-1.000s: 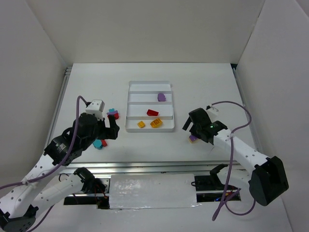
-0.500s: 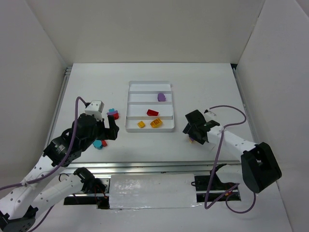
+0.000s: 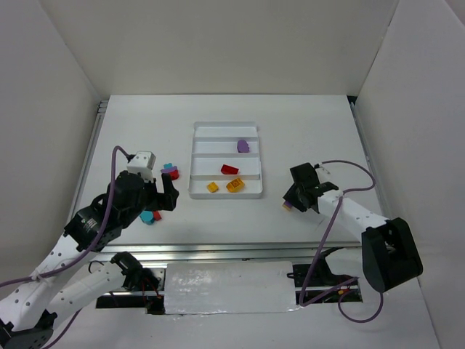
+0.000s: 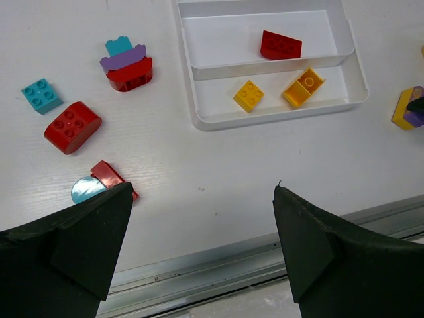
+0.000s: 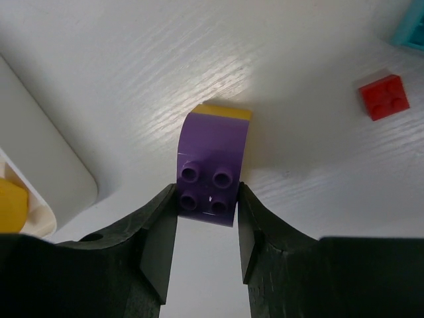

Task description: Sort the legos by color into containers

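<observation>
Purple brick (image 5: 209, 175), seated on a yellow piece (image 5: 225, 110), lies just right of the tray's (image 3: 218, 131) near right corner, outside every compartment. We find the right gripper (image 5: 207, 205) clamped on it, one finger pressed against each flank. Over the last second the right arm has lowered its gripper and turned the wrist, yet the brick has kept its place beside the tray. We cannot tell whether it has left the table.

We judge the grasp made and the carry not yet begun. The second compartment (image 3: 215, 146) from the tray's far side already holds a purple lego (image 3: 243, 145) and is the likely destination. The yellow piece may ride along and would then be missorted.

Left of the tray, the left gripper (image 4: 202, 192) hangs with jaws wide apart over loose red and teal bricks (image 4: 73, 127), unchanged.
</observation>
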Controlling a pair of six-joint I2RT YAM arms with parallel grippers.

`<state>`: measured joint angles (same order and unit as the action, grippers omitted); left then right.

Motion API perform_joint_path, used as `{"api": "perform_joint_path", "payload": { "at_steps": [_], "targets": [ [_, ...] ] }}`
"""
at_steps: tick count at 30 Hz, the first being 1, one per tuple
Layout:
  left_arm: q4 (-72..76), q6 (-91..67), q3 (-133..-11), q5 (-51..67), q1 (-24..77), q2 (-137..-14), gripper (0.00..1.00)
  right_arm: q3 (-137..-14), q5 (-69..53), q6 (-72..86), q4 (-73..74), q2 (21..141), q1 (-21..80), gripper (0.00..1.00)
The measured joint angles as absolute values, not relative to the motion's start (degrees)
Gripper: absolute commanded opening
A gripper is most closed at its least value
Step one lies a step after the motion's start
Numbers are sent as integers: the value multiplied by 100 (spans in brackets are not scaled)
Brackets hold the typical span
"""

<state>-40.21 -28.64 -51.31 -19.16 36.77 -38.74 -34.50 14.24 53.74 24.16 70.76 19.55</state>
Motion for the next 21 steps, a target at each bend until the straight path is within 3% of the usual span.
{"api": "perform_joint_path", "payload": {
  "at_steps": [4,8,15,21],
  "targets": [
    [-4016,-2867,-5131,-1909,3677,-3865,99,-3428,1131,5140,2309,6963,2029,0],
    [-3881,-3015,-5109,-1542,3677,-3806,100,-3199,596,4737,1951,5999,2453,0],
    [-1653,-3656,-3887,974,3682,-3391,99,-2272,-2034,4047,-344,3697,2587,0],
    [526,-4375,-3157,2720,3732,-3830,92,-1815,-4185,4442,-2886,3472,2722,0]
  ]
}}
